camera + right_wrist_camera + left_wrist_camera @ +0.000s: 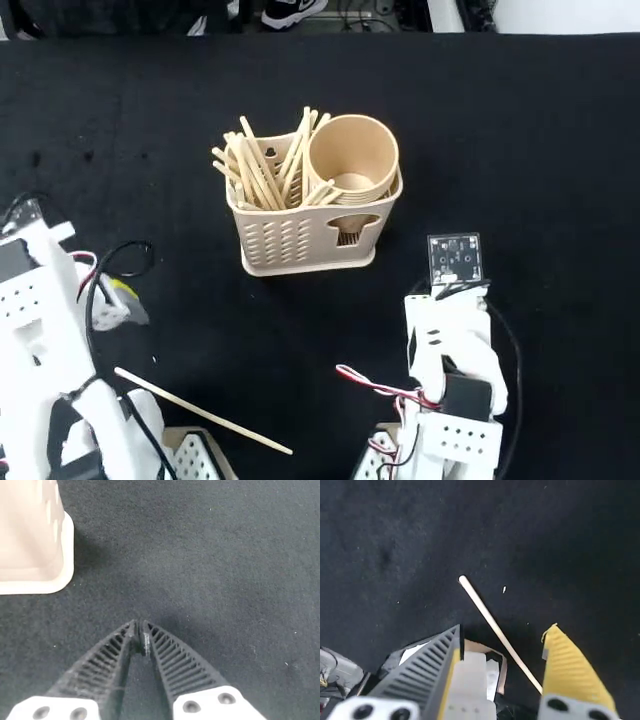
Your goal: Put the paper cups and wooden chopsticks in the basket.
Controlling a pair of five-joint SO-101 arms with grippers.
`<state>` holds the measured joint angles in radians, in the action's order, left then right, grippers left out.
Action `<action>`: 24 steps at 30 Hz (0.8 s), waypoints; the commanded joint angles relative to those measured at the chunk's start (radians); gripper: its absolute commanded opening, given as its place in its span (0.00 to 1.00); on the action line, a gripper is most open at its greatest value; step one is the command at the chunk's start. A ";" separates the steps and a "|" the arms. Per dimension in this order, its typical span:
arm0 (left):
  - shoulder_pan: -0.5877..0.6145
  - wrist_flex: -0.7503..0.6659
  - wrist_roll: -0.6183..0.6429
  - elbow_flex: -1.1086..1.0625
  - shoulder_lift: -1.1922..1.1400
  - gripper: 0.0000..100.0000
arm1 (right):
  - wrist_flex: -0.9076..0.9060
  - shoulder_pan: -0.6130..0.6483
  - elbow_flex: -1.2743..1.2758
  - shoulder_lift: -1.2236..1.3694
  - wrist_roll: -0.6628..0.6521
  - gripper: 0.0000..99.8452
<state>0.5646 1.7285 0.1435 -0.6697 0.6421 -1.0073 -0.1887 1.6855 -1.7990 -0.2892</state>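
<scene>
Wooden chopsticks (pixel 265 170) and paper cups (pixel 352 160) already sit in the basket (pixel 310 240). One stray chopstick (pixel 200 410) is left on the black table (pixel 520 140). Left wrist view: the left gripper (pixel 505 629) gapes wide, a finger on either side of that chopstick. Right wrist view: the right gripper (pixel 139 627) is pinched together, empty, near the basket.

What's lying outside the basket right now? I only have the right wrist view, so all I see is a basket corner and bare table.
Observer: One wooden chopstick lies on the table, near the left arm's base and apart from the basket.
Operator: Is the left arm holding it?
Observer: No. The left gripper is open, and the chopstick lies flat between its fingers.
Operator: And the cups?
Observer: The paper cups sit nested in the basket's right side, beside a bundle of chopsticks.
</scene>
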 commanded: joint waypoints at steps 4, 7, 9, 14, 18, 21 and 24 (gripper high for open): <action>0.022 -0.215 -0.115 -0.145 -0.026 0.16 | 0.006 0.012 -0.001 -0.071 -0.006 0.01; 0.022 -0.368 -0.193 -0.271 -0.020 0.15 | 0.006 0.012 -0.001 -0.071 -0.006 0.01; 0.021 -0.434 -0.307 -0.348 -0.017 0.17 | 0.006 0.012 -0.001 -0.071 -0.006 0.01; 0.053 -0.482 -0.563 -0.429 -0.017 0.18 | 0.006 0.012 -0.001 -0.071 -0.006 0.01; 0.053 -0.474 -0.684 -0.440 -0.025 0.18 | 0.006 0.012 -0.001 -0.071 -0.006 0.01; 0.053 -0.451 -0.839 -0.470 -0.021 0.18 | 0.006 0.012 -0.001 -0.071 -0.006 0.01; 0.053 -0.404 -0.982 -0.486 -0.017 0.18 | 0.006 0.012 -0.001 -0.071 -0.006 0.01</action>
<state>0.6107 1.2912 -0.7112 -1.1515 0.6160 -1.0073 -0.1887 1.6855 -1.7990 -0.2892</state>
